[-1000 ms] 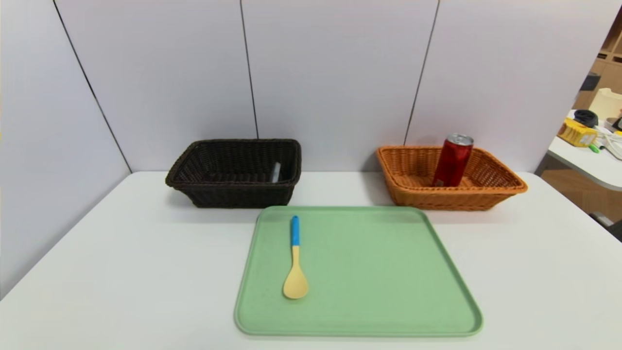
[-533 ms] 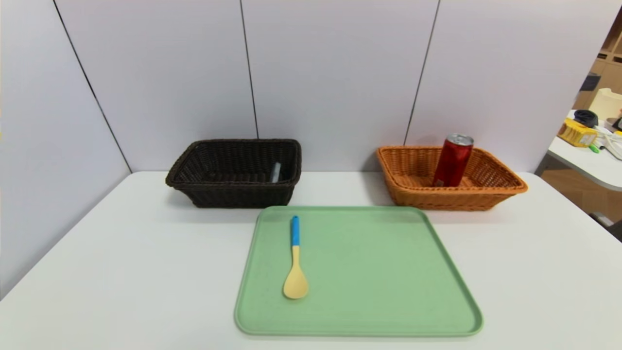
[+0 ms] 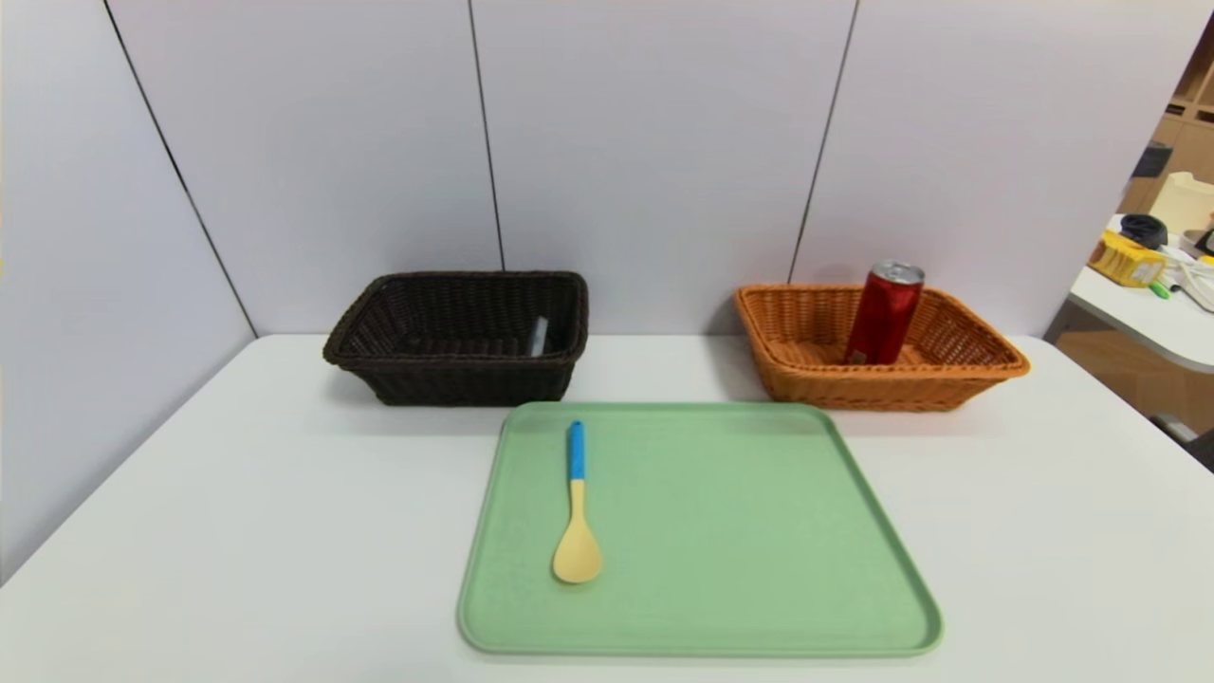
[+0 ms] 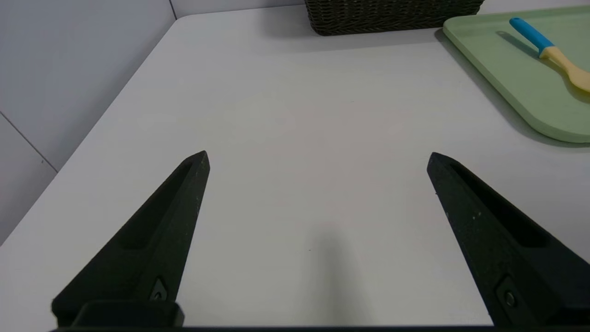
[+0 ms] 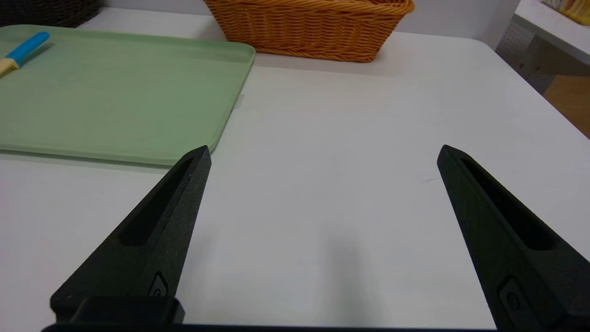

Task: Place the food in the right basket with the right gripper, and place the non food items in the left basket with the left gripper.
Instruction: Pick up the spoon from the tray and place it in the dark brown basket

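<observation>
The left gripper [image 4: 318, 157] hangs low over the bare white table [image 3: 237, 531] on the near left side, well apart from everything; its fingers [image 4: 184, 193] are spread wide with nothing between them. At the far left sits the dark brown basket [image 3: 455, 375], and a narrow grey case [image 3: 539, 336] leans inside it against the right wall. Just in front of the baskets, in the middle of the table, lies a green tray [image 3: 759, 531]. The spoon [image 3: 576, 512] rests flat on the left part of the tray, blue handle end pointing away toward the dark basket and pale yellow bowl toward the near edge. At the far right stands the orange basket [image 3: 825, 384], just beyond the tray's far right corner. The red can [image 3: 884, 313] stands inside it, tilted slightly, its silver top rising above the rim. The right gripper [image 5: 322, 152] hovers low over the bare table on the near right side, just to the right of the tray, its fingers [image 5: 179, 184] also wide apart and holding nothing
</observation>
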### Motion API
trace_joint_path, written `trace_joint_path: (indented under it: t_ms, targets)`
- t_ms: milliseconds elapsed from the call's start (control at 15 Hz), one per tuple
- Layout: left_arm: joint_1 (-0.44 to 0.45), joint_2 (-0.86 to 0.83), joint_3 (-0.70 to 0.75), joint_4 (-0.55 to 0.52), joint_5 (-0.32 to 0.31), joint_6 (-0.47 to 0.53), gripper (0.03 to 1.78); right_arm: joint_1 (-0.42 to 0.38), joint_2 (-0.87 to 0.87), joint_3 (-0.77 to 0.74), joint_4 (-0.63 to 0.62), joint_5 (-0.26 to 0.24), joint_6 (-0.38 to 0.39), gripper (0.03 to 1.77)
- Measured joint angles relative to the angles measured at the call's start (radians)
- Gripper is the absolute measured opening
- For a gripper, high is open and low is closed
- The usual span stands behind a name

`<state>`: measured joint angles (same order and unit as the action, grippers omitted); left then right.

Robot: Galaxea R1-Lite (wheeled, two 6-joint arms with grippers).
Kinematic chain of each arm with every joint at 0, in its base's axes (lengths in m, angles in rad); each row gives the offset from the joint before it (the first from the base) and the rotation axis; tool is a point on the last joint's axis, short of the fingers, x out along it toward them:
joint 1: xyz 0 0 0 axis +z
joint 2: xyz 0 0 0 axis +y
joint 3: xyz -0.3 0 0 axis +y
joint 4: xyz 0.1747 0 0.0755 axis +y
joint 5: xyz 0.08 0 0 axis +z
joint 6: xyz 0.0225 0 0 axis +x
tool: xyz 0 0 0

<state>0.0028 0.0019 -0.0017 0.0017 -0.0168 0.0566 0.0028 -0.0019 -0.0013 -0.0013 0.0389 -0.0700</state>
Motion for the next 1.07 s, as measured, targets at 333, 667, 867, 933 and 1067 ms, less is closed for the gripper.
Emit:
trace_joint_path:
  t_ms: [333, 667, 867, 933, 1067]
  targets:
    - [0.0, 0.0, 0.0, 0.0, 0.0, 0.0, 1.69, 0.0, 0.0, 0.0, 0.0, -0.004, 0.013, 1.69]
    - [0.0, 0.0, 0.0, 0.001, 0.0, 0.0, 1.69, 0.0, 0.0, 0.0, 0.0, -0.004, 0.013, 1.69]
    - [0.0, 0.002, 0.0, 0.006, 0.001, 0.0, 1.69, 0.0, 0.0, 0.0, 0.0, -0.004, 0.012, 1.69]
    - [0.0, 0.012, -0.003, 0.014, 0.001, 0.001, 1.69, 0.0, 0.0, 0.0, 0.0, -0.004, 0.013, 1.69]
    - [-0.001, 0.079, -0.028, 0.04, -0.001, 0.015, 1.69, 0.0, 0.0, 0.0, 0.0, -0.004, 0.013, 1.69]
